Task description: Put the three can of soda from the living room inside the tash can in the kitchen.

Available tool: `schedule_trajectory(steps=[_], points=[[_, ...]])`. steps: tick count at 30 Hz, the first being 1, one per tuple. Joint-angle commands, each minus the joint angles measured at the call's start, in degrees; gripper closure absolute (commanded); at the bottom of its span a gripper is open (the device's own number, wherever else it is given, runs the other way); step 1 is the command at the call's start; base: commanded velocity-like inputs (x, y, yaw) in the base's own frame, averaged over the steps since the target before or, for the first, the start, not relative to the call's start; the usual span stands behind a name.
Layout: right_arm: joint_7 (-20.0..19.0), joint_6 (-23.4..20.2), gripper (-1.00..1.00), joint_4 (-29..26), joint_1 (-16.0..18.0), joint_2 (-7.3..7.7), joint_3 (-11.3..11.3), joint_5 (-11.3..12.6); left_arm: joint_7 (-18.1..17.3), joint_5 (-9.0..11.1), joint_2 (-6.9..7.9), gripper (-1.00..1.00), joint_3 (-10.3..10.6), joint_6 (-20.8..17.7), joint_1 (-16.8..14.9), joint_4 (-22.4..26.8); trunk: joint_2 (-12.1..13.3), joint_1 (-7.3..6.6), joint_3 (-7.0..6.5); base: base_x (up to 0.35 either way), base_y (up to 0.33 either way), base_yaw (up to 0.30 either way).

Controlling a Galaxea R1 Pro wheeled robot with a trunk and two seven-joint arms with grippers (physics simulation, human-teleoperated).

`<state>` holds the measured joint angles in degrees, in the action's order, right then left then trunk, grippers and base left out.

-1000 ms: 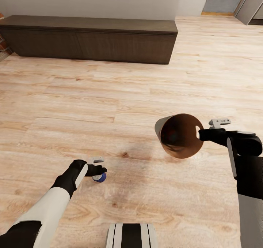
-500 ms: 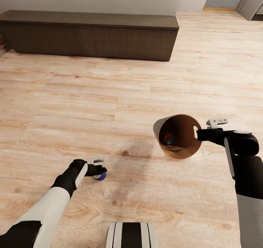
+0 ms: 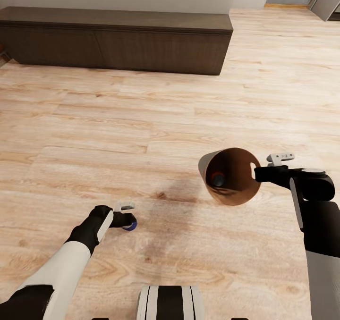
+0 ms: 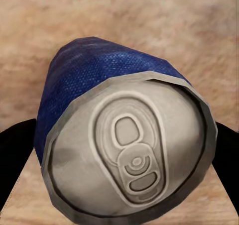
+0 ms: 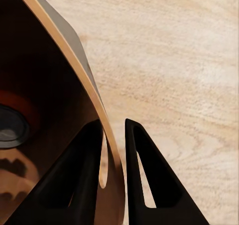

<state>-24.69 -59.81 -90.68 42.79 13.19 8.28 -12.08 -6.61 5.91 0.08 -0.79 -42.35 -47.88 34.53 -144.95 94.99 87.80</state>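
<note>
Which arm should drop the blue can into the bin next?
The left. Its claw is shut on the blue can, while the right claw is busy pinching the tilted bin's rim.

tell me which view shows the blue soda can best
The left wrist view: the blue soda can shows its silver top and pull tab between the left gripper's fingers. The head view gives a blue sliver; the right wrist view looks at the bin.

No legible text, labels or numbers — seemingly none.
</note>
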Motion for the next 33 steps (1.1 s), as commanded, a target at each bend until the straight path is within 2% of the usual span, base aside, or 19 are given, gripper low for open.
schedule_trajectory(steps=[1, 5, 29, 32, 33], points=[[-0.19, -0.19, 1.00, -0.02, 0.02, -0.01, -0.02, 1.35, -0.01, -0.21, 0.00, 1.00, 0.00, -0.04, 0.00, 0.00, 0.00, -0.01, 0.00, 0.000, 0.000, 0.000], [-0.19, -0.19, 1.00, -0.02, 0.02, -0.25, -0.05, 1.32, 0.01, -0.20, 0.01, 1.00, 0.00, -0.43, -0.02, 0.01, 0.00, -0.01, 0.00, 0.000, 0.000, 0.000], [-0.55, -0.19, 1.00, 0.04, -0.12, -0.12, -0.49, 1.75, -0.16, -0.19, 0.02, 1.00, 0.00, -0.94, -0.02, 0.09, 0.32, -0.62, -5.32, 0.000, 0.000, 0.000], [-0.64, -0.19, 1.00, 0.05, -0.20, -0.30, -0.59, 1.81, -0.42, -0.02, 0.23, 1.00, 0.05, -2.10, -0.02, 0.72, 0.36, -0.70, -5.99, 0.000, 0.000, 0.000], [-0.67, -0.19, 1.00, 0.06, -0.25, -0.41, -0.80, 1.79, -0.56, 0.11, 0.32, 1.00, 0.10, -3.70, -0.02, 1.82, 0.37, -0.73, -6.21, 0.000, 0.000, 0.000]])
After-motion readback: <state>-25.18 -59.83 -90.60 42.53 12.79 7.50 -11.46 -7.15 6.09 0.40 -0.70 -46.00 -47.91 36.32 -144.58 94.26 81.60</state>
